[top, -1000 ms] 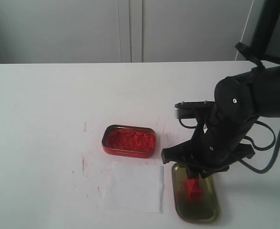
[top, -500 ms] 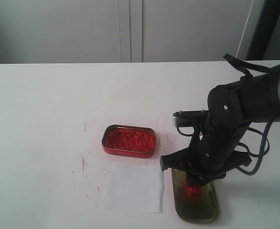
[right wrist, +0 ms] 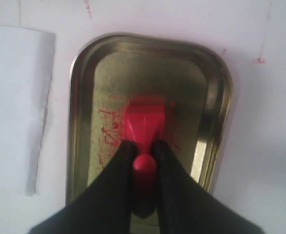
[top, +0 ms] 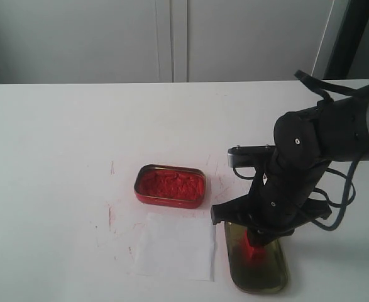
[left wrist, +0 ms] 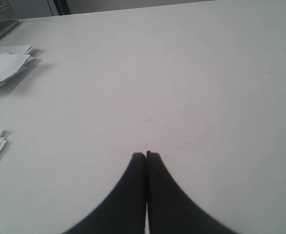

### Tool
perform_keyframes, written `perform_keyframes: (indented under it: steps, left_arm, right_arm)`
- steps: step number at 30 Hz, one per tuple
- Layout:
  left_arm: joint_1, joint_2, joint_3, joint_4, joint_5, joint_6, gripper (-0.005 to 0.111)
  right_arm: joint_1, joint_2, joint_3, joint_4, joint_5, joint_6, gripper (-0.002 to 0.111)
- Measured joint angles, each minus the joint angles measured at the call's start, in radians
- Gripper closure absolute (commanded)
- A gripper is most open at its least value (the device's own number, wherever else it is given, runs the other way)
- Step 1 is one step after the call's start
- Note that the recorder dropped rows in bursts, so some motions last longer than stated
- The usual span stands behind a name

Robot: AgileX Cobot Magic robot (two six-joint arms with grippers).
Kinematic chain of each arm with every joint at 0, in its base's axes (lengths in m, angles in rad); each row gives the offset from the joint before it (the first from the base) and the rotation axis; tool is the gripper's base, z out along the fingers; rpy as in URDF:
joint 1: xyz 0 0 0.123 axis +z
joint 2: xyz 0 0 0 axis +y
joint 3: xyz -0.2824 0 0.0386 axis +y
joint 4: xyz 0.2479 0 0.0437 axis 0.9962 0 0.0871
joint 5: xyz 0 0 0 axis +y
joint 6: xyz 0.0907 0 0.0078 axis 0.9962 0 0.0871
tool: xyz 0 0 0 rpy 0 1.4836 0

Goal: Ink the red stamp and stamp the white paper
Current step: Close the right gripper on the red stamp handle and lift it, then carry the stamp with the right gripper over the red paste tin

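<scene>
Right gripper (right wrist: 143, 146) clamped on the knob of the red stamp (right wrist: 143, 119). The stamp stands base-down inside the gold lid (right wrist: 75, 122), near right on the table (top: 58, 138). White paper (top: 175, 246) lies just left of the lid, red ink tin (top: 170, 185) just behind the paper. Left gripper (left wrist: 145, 155) pinched closed, holding nothing, low over the table.

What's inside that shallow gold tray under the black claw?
The red stamp, its handle pinched by the right gripper, and red smears across the gold tray. The floor beneath the stamp's base is hidden.
</scene>
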Motion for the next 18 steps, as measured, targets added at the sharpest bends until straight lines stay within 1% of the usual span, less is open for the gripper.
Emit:
perform_keyframes:
  steps: [9, 14, 18]
  left_arm:
    - [0.000, 0.000, 0.000, 0.002, 0.000, 0.000, 0.107]
    - [0.000, 0.000, 0.000, 0.002, 0.000, 0.000, 0.107]
    - [0.000, 0.000, 0.000, 0.002, 0.000, 0.000, 0.107]
  right_arm:
    - [0.000, -0.067, 0.000, -0.010, 0.002, -0.018, 0.108]
    - [0.000, -0.092, -0.067, -0.012, 0.058, -0.099, 0.108]
    - [0.000, -0.092, -0.139, -0.013, 0.066, -0.184, 0.108]
